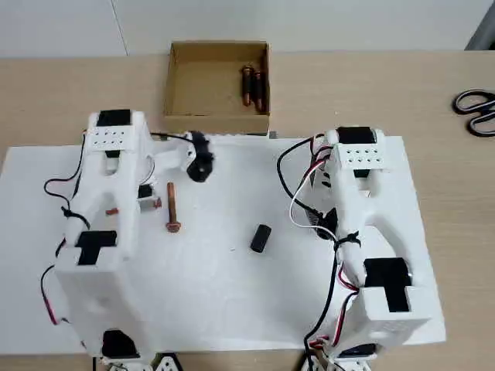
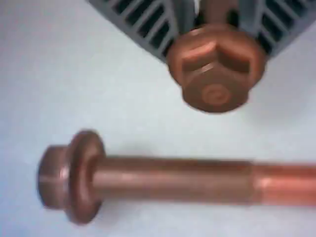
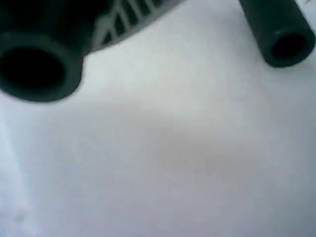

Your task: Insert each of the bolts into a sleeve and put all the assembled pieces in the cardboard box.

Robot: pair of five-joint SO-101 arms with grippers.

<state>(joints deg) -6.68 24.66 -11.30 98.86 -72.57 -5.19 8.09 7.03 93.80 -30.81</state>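
Observation:
A copper bolt (image 2: pixel 215 69) points its hex head at the left wrist camera, and my left gripper (image 2: pixel 213 22) is shut on its shank between grey ribbed fingers (image 2: pixel 140 22). A second bolt (image 2: pixel 163 180) (image 1: pixel 172 207) lies flat on the white board just beside it. My right gripper (image 3: pixel 69 19) is shut on a black sleeve (image 3: pixel 35 66), whose open bore faces the camera. Another black sleeve (image 3: pixel 279 32) (image 1: pixel 261 238) lies loose on the board between the two arms. The cardboard box (image 1: pixel 193 85) stands at the back and holds assembled pieces (image 1: pixel 253 85) in its right corner.
Both arms reach over a white board (image 1: pixel 232 301) on a wooden table. Black, red and white cables (image 1: pixel 298 197) loop from the right arm onto the board. Scissors (image 1: pixel 476 108) lie at the table's far right edge.

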